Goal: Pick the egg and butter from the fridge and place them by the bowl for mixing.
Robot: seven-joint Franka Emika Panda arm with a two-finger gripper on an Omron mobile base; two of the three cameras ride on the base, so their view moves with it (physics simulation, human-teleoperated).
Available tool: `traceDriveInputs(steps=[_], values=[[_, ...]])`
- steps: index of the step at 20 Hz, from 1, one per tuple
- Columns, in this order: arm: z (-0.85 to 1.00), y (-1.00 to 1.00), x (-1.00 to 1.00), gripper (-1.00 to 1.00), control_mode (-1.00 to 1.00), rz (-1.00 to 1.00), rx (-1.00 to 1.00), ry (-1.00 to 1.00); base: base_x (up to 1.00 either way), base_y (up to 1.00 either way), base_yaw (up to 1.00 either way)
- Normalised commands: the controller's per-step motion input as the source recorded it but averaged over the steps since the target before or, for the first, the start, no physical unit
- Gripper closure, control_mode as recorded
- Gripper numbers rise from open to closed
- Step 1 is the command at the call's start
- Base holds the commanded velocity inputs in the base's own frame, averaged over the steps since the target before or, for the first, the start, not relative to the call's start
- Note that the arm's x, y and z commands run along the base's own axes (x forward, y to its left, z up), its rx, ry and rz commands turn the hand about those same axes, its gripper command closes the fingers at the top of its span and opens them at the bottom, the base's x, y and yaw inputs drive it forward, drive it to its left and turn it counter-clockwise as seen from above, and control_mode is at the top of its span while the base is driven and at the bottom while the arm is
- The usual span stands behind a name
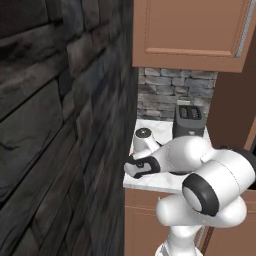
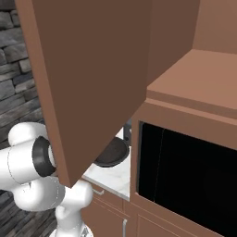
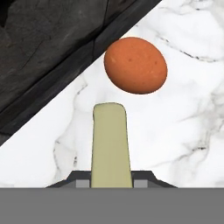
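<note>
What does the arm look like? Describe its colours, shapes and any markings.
The arm is glossy white, built of fat rounded segments. Dark bands ring the joints, and one joint ends in a round grey cap rimmed in black. Near the hand, a dark collar carries a small orange-red mark. The gripper has dark grey jaws. No cables show.

The white marble bench (image 3: 183, 131) carries the egg (image 3: 135, 65) beside the stone wall, a toaster (image 1: 188, 120) (dark) and a black pan (image 2: 112, 152).
</note>
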Motion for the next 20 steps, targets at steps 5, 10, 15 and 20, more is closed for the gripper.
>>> traceDriveInputs(steps=[5,10,15,20], values=[[-0.16,-0.09,0.0,1.0,-1.0,0.02,0.0,0.0,0.0,0.0,0.0],[-0.12,-0.07,0.0,1.0,-1.0,0.0,0.0,0.0,0.0,0.0,0.0],[-0.08,-0.05,0.01,-1.0,-1.0,0.0,0.0,0.0,0.0,0.0,0.0],[-0.01,-0.1,0.0,-1.0,-1.0,0.0,0.0,0.0,0.0,0.0,0.0]])
